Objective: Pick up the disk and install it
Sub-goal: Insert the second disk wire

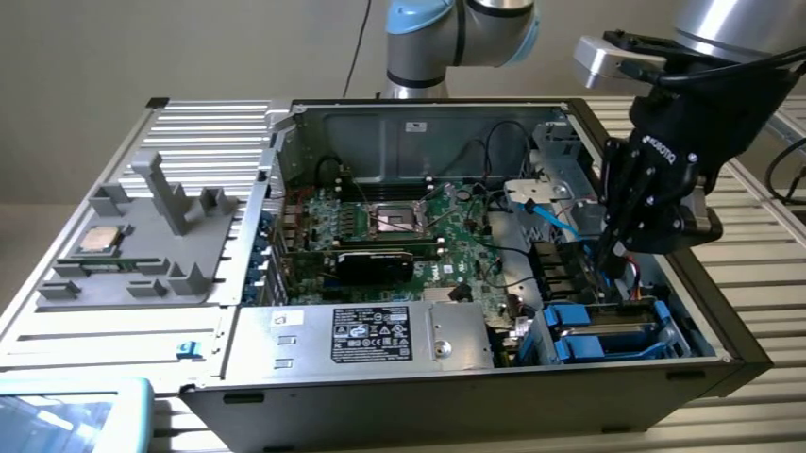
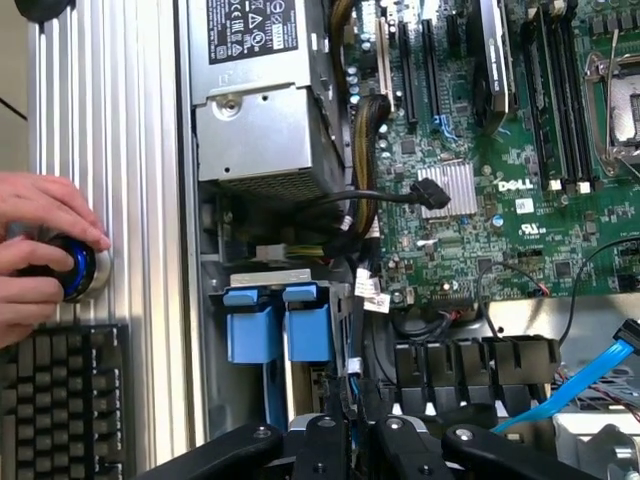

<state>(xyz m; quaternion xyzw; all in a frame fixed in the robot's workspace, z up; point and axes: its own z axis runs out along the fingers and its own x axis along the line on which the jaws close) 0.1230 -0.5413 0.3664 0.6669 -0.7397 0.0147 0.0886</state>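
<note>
Blue-framed disk (image 1: 607,332) sits in its bay just below the claw (image 1: 613,257), toward the case front; claw pinched nearly shut, gripping nothing visible.

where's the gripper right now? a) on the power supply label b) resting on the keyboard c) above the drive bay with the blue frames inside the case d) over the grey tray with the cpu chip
c: the gripper hangs inside the open computer case, just above the blue-framed drive bay, shut.
</note>
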